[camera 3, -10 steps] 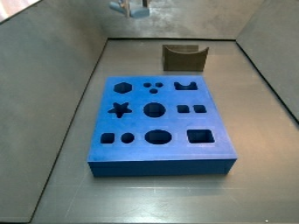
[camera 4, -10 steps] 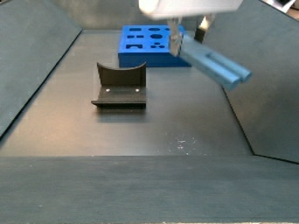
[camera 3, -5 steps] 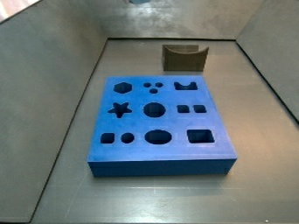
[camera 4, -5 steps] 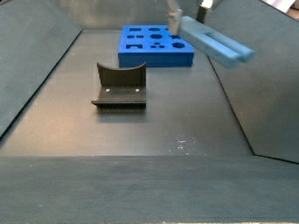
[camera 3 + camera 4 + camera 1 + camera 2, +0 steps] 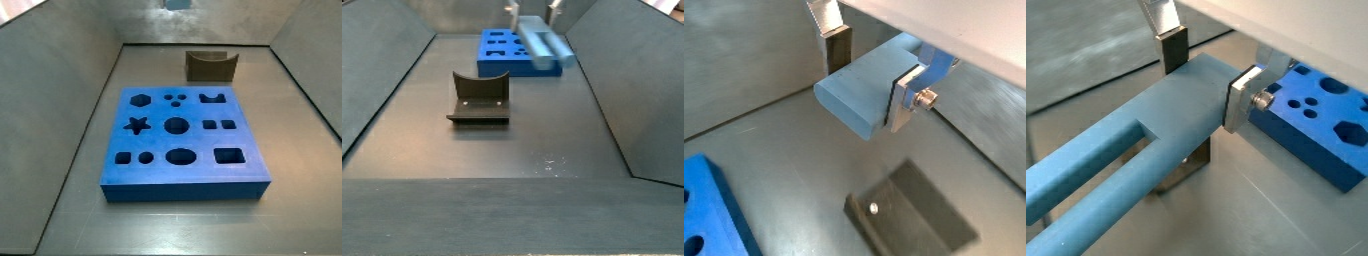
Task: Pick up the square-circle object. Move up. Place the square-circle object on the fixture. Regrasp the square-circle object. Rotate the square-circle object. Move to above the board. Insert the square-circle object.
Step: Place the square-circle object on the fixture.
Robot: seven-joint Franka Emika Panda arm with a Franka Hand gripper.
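Observation:
My gripper is shut on the square-circle object, a light grey-blue peg clamped crosswise between the two fingers. The long bar of the square-circle object runs away from the gripper. In a side view the gripper is cut off by the frame edge, and the square-circle object hangs blurred in the air in front of the board. The fixture stands on the floor, lower and to the left. The board and fixture are untouched.
Sloping grey walls close in the floor on both sides. Below the gripper lie the fixture and a corner of the board. The board's holed face lies just beyond the fingers.
The gripper has risen almost out of both side views. The peg has swung with it, from above the right of the floor to higher up and leftward, in front of the board.

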